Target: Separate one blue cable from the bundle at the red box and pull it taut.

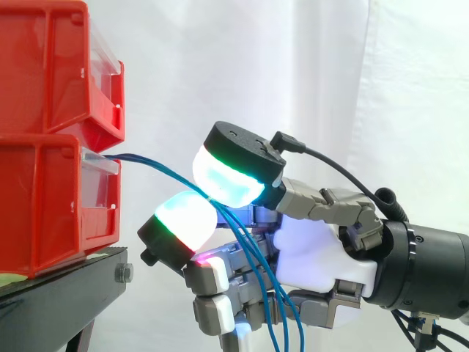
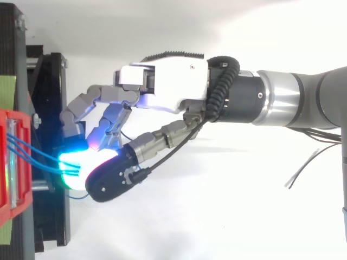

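Hand (image 1: pixel 322 253) is sitting just right of the red bins (image 1: pixel 51 147), w/ two glowing pads (image 1: pixel 229 182) pressing together on the blue cables (image 1: pixel 165 169). It's pinching them btwn an upper pad and a lower one, both showing cyan-green w/ a bit of red. Can't tell how many strands are actually in the pinch.

Cables are leaving the front of the lower bin by its clear panel and running right in a shallow arc to the pinch, not quite straight. From there, several strands are hanging down in front of the palm and the other fingers, going off the bottom edge. Those other fingers are curling in lower down, near the palm.

Bins are sitting two high on the black stand (image 1: pixel 66 286) at far left.

From above, the hand (image 2: pixel 168 86) is stretching left off the arm (image 2: pixel 303 97). Pads are glowing just right of the stand, w/ two blue strands crossing over to them from the bin.
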You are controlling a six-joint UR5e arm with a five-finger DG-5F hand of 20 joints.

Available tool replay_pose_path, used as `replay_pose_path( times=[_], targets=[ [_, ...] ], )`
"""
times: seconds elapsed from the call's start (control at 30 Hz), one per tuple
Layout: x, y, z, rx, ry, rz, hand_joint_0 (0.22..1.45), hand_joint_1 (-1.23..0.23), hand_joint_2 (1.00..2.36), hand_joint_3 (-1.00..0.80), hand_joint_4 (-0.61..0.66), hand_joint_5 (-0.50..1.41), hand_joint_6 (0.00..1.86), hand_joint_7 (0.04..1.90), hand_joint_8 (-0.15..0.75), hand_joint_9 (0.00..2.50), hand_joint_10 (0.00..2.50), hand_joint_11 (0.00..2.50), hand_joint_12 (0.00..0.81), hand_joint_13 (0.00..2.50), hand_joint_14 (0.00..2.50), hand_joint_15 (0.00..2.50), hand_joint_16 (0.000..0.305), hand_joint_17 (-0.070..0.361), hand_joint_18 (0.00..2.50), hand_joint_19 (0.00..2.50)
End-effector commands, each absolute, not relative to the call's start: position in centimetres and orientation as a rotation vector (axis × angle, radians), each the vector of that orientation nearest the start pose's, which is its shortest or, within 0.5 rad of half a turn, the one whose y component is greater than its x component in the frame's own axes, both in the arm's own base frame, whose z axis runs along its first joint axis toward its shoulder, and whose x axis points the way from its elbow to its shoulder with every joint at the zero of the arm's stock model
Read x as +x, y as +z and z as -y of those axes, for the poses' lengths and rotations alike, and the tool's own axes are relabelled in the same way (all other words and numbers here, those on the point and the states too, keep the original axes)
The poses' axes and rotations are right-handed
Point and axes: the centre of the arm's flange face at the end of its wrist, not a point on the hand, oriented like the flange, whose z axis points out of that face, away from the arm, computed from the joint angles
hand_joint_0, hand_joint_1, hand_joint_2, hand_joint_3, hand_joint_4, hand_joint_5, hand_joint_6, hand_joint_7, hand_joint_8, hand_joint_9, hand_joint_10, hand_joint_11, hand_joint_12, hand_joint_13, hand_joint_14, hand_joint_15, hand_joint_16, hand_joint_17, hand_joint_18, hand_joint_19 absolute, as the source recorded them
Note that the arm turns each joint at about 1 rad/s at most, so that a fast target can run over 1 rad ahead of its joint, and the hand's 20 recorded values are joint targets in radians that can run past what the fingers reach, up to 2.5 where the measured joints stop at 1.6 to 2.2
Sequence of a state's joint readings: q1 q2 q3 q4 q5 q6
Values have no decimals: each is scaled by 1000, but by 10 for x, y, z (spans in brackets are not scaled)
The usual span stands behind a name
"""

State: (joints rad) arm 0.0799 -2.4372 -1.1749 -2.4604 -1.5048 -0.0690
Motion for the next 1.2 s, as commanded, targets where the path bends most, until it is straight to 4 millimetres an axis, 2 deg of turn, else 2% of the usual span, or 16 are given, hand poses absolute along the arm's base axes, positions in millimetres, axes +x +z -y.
replay_pose_path(
  times=[0.0, 0.13, 0.33, 0.43, 0.5, 0.6, 0.77, 1.17],
  targets=[
    [800, 183, 76, 1013, 1266, -1084, 664, -764, 1002, -475, 198, -200, 905, 1046, 388, 886, 14, 995, 433, 995, 22, 764, 53, 120, 1034, 760],
    [800, 182, 75, 1017, 1265, -1090, 555, -648, 1000, -500, 211, -198, 901, 1045, 393, 892, 13, 982, 450, 1018, 23, 757, 56, 126, 1065, 776],
    [799, 180, 75, 1022, 1259, -1098, 500, -615, 1000, -500, 228, -196, 898, 1027, 417, 903, 12, 981, 475, 1038, 20, 766, 60, 136, 1110, 771],
    [799, 181, 76, 1022, 1259, -1096, 530, -662, 1000, -500, 220, -197, 896, 1034, 409, 902, 10, 975, 464, 1031, 21, 760, 58, 131, 1093, 783],
    [799, 182, 76, 1021, 1260, -1095, 616, -693, 1000, -500, 203, -195, 889, 1051, 397, 904, 15, 973, 447, 1025, 22, 771, 55, 123, 1068, 803],
    [799, 181, 75, 1021, 1260, -1097, 644, -740, 1014, -316, 168, -190, 890, 1094, 398, 913, 15, 977, 447, 1037, 20, 774, 55, 123, 1079, 793],
    [798, 181, 75, 1019, 1256, -1100, 668, -804, 1018, -205, 130, -198, 907, 1136, 394, 902, 15, 991, 447, 1023, 22, 769, 54, 122, 1071, 780],
    [798, 181, 75, 1020, 1255, -1101, 826, -907, 1000, -500, 78, -187, 930, 1171, 380, 966, 16, 1028, 427, 1044, 22, 764, 51, 115, 1025, 718]
  ],
)
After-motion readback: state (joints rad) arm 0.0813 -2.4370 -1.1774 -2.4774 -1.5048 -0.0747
